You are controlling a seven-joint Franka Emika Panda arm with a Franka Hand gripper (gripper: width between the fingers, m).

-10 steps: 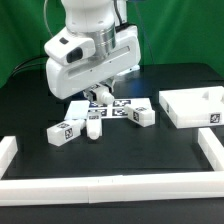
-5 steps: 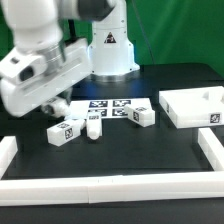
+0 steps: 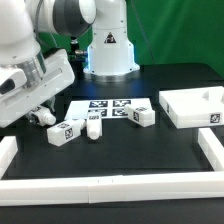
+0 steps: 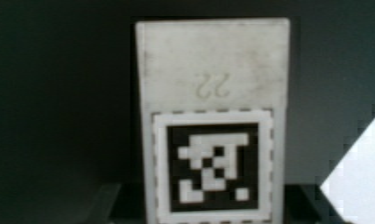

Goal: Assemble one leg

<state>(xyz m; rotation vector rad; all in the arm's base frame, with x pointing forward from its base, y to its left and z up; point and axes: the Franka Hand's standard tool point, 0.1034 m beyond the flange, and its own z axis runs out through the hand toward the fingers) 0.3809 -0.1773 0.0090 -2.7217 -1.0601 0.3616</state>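
Starting at the left edge of the exterior view, the white arm (image 3: 30, 70) is seen coming in from the upper left. Its gripper (image 3: 44, 118) is held low over the black table (image 3: 120, 155), left of centre. The jaws are partly open, with a leg clamped between them, though the arm's body hides most of them. Just to the right of the gripper, a second leg (image 3: 62, 131) is found lying on the table with a marker tag on its visible face; whether it is touched by the gripper cannot be made out. In the wrist view the held leg (image 4: 210, 110) is shown close up, filling most of the frame, with a tag on the face turned to the camera. Further right, a third leg (image 3: 93, 127) is placed near the middle, just in front of the marker board (image 3: 110, 104). A fourth leg (image 3: 143, 116) is set at the board's right end. At the right of the frame, the large white panel (image 3: 190, 108) is seen, well apart from the leg. The scene is closed off at the bottom by a white border rail (image 3: 100, 186).
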